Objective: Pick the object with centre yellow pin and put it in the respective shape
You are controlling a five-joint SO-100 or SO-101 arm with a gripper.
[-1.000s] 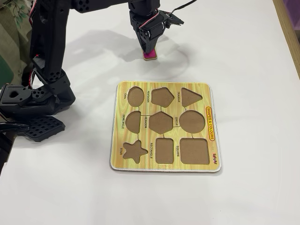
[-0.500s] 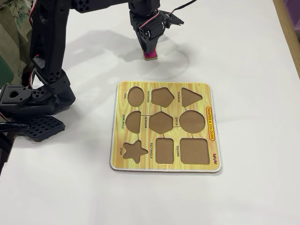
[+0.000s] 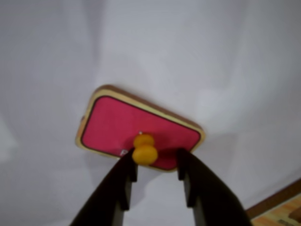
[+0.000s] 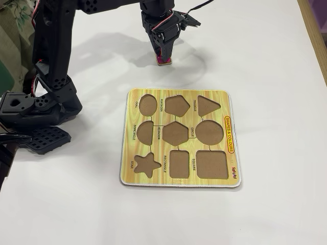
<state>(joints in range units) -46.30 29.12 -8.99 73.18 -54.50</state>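
A red rectangular piece [image 3: 122, 127] with a wooden rim lies flat on the white table. A yellow pin [image 3: 145, 149] stands at its centre. My gripper [image 3: 156, 157] is open and hangs just over the piece. The pin sits between the jaws, close against the left finger [image 3: 126, 176]; the right finger [image 3: 188, 176] is well apart from it. In the fixed view the gripper [image 4: 162, 53] points down at the piece [image 4: 164, 63], of which only a small edge shows. The puzzle board [image 4: 176, 93] lies nearer the camera, with its rectangle recess [image 4: 180, 164] empty.
All the board's shape recesses show bare wood. The arm's black base [image 4: 36, 109] stands at the left of the fixed view. A corner of the board [image 3: 282, 212] shows at the wrist view's lower right. The table's edge runs along the right.
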